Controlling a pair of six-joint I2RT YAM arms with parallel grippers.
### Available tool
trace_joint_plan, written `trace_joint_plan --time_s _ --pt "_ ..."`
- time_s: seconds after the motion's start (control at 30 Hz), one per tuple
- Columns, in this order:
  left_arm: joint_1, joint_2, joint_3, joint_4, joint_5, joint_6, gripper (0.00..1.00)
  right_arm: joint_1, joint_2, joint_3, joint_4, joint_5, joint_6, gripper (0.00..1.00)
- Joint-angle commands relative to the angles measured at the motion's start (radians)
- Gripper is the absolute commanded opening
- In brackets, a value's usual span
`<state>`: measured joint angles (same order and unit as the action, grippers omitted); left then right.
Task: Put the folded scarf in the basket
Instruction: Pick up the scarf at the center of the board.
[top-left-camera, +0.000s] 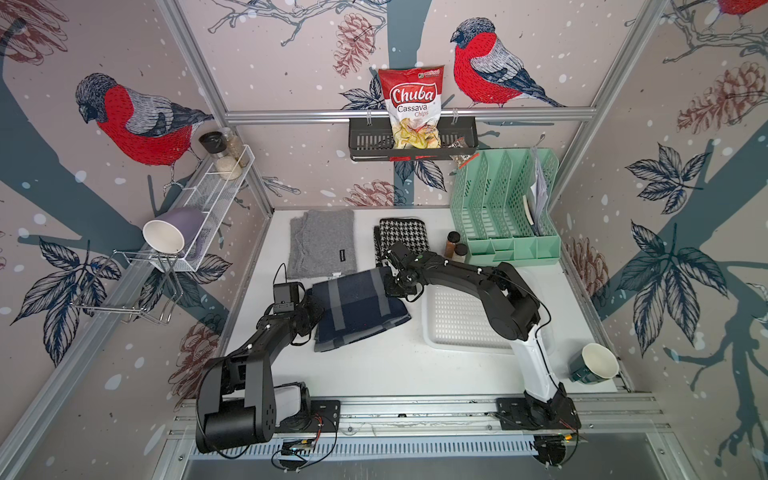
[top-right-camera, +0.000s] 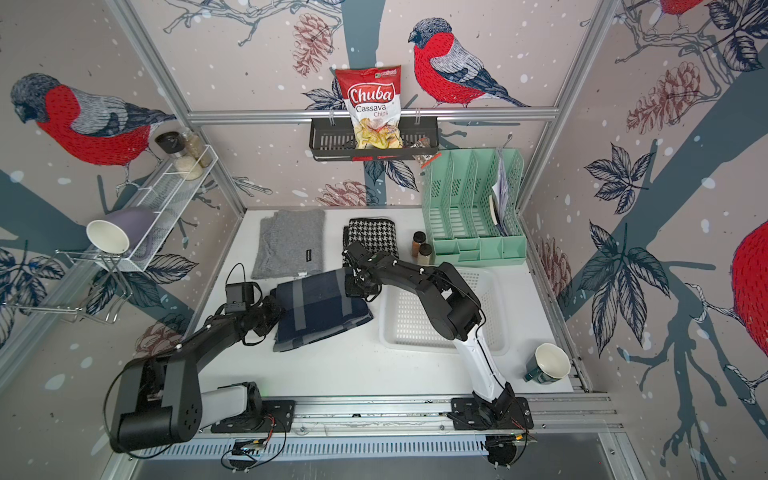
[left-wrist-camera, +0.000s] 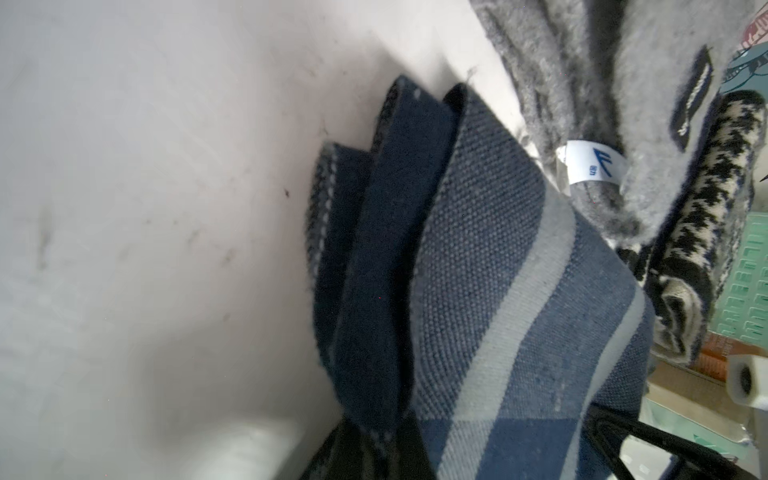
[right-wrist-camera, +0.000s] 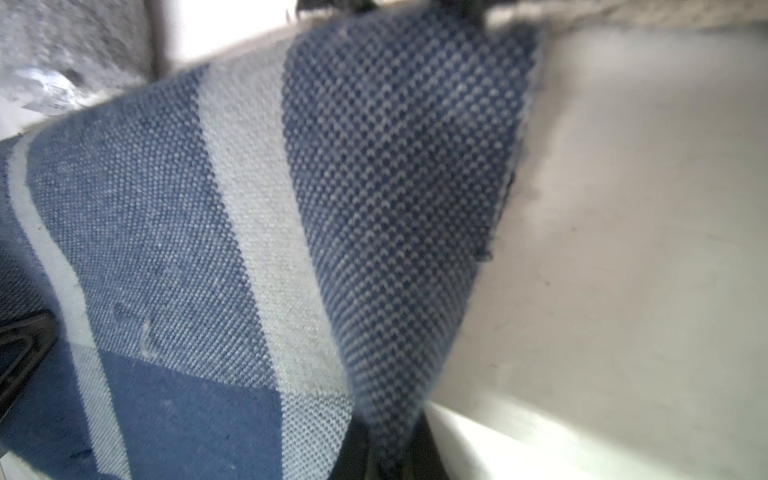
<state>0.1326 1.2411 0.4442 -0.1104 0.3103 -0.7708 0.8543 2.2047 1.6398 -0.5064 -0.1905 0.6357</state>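
Observation:
The folded scarf (top-left-camera: 357, 309) (top-right-camera: 320, 311) is navy blue with grey stripes and lies mid-table, its right corner raised. My left gripper (top-left-camera: 312, 309) (left-wrist-camera: 374, 461) is shut on the scarf's left edge, with dark folds (left-wrist-camera: 478, 291) pinched between the jaws. At the far right corner, my right gripper (top-left-camera: 390, 286) (right-wrist-camera: 386, 461) is shut on the cloth (right-wrist-camera: 208, 249). The white perforated basket (top-left-camera: 436, 341) (top-right-camera: 496, 316) sits just right of the scarf, partly under my right arm.
A grey knitted scarf (top-left-camera: 322, 245) and a houndstooth scarf (top-left-camera: 401, 232) lie behind the blue one. Two spice jars (top-left-camera: 455, 247) stand beside a mint-green organiser (top-left-camera: 503, 208). A green mug (top-left-camera: 594, 363) stands front right. Wall shelves hold a chips bag (top-left-camera: 413, 104) and a purple mug (top-left-camera: 174, 232).

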Motion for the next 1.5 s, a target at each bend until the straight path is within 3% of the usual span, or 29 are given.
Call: trace_joint_plan --time_s 0.0,0.83,1.23,1.47 --pt "-0.002 -0.033 0.022 -0.063 -0.014 -0.006 0.00 0.012 -0.011 -0.008 -0.046 0.006 0.030 0.00" --pt "-0.043 -0.188 0.217 -0.380 0.004 -0.007 0.00 0.091 -0.247 -0.034 -0.107 0.052 0.151 0.00" --pt "-0.233 -0.174 0.450 -0.568 -0.066 -0.102 0.00 0.086 -0.395 -0.009 -0.257 0.123 0.138 0.00" --pt "-0.431 -0.117 0.600 -0.589 -0.114 -0.205 0.00 0.056 -0.512 -0.062 -0.342 0.183 0.120 0.00"
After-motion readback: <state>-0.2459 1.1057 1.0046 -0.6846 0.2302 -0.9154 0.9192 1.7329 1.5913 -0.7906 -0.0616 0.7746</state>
